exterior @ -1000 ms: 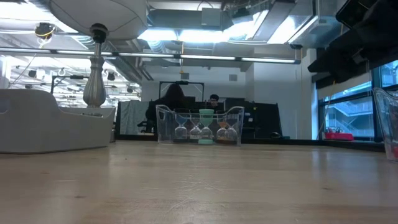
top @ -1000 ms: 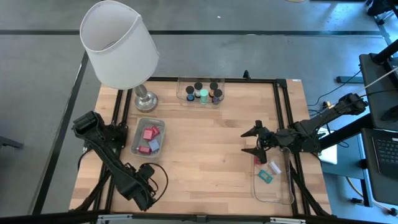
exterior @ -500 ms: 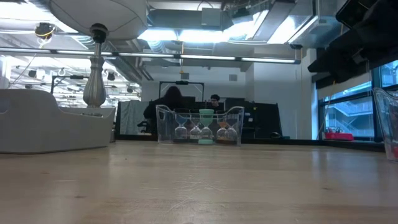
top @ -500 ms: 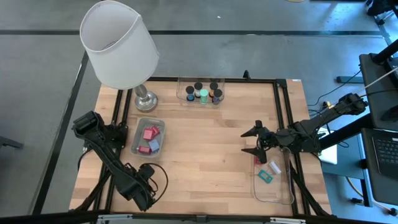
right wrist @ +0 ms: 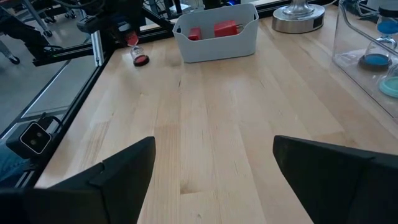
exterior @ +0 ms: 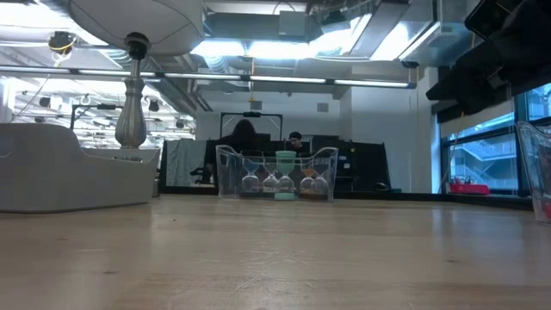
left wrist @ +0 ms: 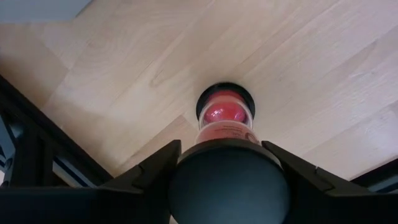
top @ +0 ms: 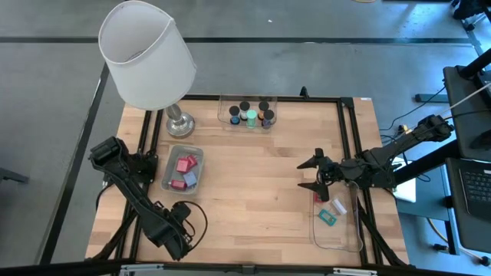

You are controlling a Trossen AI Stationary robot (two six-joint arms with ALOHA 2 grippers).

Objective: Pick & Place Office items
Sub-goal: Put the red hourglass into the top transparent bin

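My left gripper (top: 181,228) is at the near left corner of the table, shut on a small sand timer with red filling and dark round ends (left wrist: 225,118). My right gripper (top: 314,175) hangs open over bare wood, just left of the clear tray (top: 354,230) at the right, touching nothing. That tray holds teal clips (top: 328,218) and a white stick (top: 339,205). A clear tray (top: 227,116) at the far middle holds several clear sand timers with dark or teal tops (top: 252,115). Red blocks (top: 184,164) lie in the tray (top: 170,178) at the left. My left gripper has the sand timer between its two fingers (left wrist: 155,171), which flank its near dark end (left wrist: 227,186). The fingers point almost straight down and lie along the sand timer. Its far dark end (left wrist: 225,92) is at the tabletop; whether it rests there I cannot tell.
A big lamp with a white shade (top: 146,54) stands on a metal base (top: 180,123) at the far left. Black frame rails (top: 347,130) run along the table's edges. Bare wood (top: 253,192) lies between the trays. People sit in the room beyond the table.
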